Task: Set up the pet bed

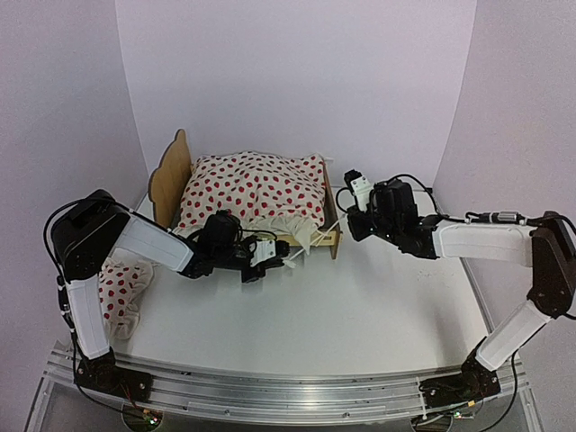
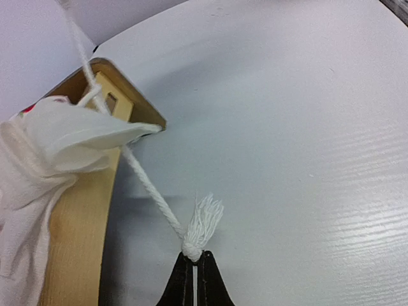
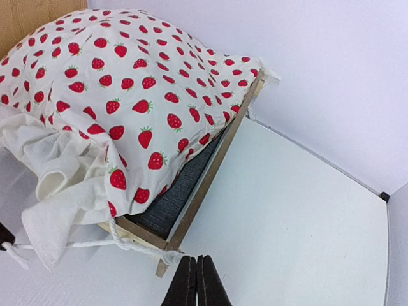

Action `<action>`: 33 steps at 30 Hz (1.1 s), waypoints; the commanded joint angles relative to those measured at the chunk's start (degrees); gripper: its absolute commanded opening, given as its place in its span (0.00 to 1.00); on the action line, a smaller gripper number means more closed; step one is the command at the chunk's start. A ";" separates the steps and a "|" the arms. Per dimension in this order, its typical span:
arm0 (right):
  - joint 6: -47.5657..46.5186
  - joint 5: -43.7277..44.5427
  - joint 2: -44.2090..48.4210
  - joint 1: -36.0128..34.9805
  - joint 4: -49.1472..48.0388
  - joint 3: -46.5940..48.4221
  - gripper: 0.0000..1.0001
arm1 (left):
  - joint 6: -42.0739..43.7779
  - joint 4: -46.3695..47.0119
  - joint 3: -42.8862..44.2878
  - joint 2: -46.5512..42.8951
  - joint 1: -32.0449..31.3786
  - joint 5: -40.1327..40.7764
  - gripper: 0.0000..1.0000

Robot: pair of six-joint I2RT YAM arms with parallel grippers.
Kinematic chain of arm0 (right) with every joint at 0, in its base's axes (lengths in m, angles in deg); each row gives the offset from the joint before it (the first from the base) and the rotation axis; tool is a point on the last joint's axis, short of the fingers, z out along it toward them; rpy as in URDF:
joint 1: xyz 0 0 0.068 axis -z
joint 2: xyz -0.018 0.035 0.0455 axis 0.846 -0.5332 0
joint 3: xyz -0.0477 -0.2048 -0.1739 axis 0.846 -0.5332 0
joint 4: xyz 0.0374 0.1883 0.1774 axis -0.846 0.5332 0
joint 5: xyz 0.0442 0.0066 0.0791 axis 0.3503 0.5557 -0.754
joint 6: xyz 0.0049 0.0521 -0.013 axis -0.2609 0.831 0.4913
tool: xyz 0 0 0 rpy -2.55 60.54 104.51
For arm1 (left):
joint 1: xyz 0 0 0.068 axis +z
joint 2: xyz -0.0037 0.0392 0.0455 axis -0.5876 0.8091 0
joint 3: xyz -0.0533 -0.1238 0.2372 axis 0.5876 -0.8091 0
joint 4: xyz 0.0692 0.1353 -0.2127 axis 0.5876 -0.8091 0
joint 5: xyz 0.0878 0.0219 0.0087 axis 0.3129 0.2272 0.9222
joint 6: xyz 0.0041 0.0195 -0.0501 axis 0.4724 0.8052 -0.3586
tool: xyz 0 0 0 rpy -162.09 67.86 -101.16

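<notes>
- White cord runs almost straight past the foot end of the bed to the left gripper. Its fingers are closed on the knot, just under the tassel.
- A harder pull could, I think, drag the cloth off, or slide the light bed over the table. Nothing seems to hold the frame down.
- The knot could also slip out, because only the fingertips pinch it.
- The right gripper has its fingers pressed together out past and above the foot corner, at the other end of the cord. Whether it pinches the cord I cannot tell. A push at that corner could turn the bed.
- The bed stands at the back of the table, behind the left gripper and to the left of the right one. It has a plywood frame and a scalloped headboard on the left arm's side. A grey pad shows under the bunched strawberry cloth.
- The pillow lies on the table apart from the bed, so the setup looks unfinished.
</notes>
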 commanded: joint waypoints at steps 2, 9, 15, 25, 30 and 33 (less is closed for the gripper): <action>-4.77 2.61 1.36 1.68 5.16 5.16 0.00 | 16.81 -2.03 -5.31 -3.27 -3.59 -6.67 0.00; -6.52 0.68 -0.08 2.71 8.37 11.77 0.00 | 27.41 -6.03 -7.04 -1.03 -7.77 -7.51 0.00; -6.23 -0.51 -2.27 3.33 11.59 15.01 0.00 | 25.11 -9.69 -2.24 4.03 -8.32 -5.40 0.00; -0.19 -0.87 1.59 4.22 13.97 9.14 0.00 | 24.90 -7.71 0.66 7.68 -9.68 -4.62 0.00; 4.85 -5.10 3.82 4.21 20.84 7.52 0.00 | 22.34 -4.41 1.59 7.77 -10.44 -3.55 0.05; 10.76 -12.11 6.43 4.14 23.32 4.34 0.00 | 21.02 -3.29 2.47 6.98 -10.69 -2.91 0.31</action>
